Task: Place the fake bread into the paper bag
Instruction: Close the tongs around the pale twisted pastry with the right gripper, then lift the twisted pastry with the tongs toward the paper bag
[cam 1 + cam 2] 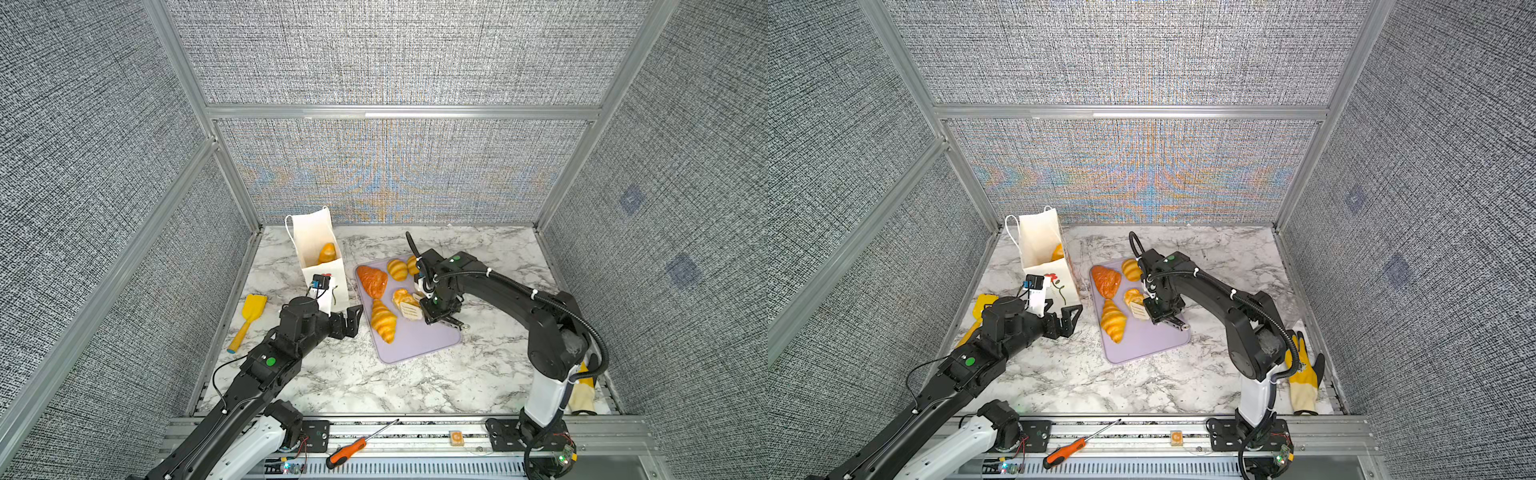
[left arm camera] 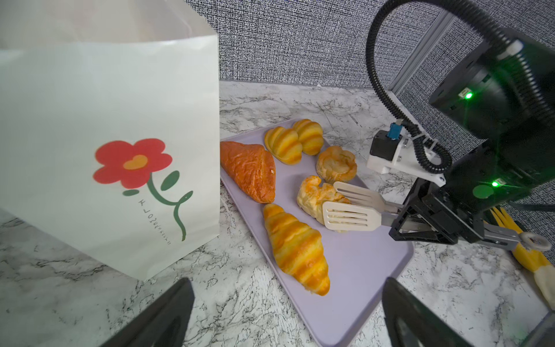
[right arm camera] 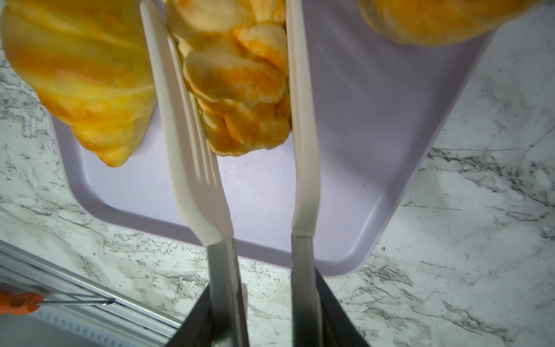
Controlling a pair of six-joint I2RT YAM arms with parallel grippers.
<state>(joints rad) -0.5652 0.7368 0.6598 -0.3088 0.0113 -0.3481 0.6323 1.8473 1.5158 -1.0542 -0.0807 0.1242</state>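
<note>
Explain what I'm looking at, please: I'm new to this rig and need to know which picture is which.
Two black robot arms stand at a marble table. Both top views look down from overhead; each wrist view rides an arm. The left gripper is open beside the paper bag, which already holds one bread. The right gripper grips tongs that flank a twisted pastry on the lilac tray. A dark croissant, a long croissant, striped rolls and a ring pastry also lie on it.

Tiny lettering (image 2: pixel 154 222) on the paper bag (image 2: pixel 90 90) cannot be read.
</note>
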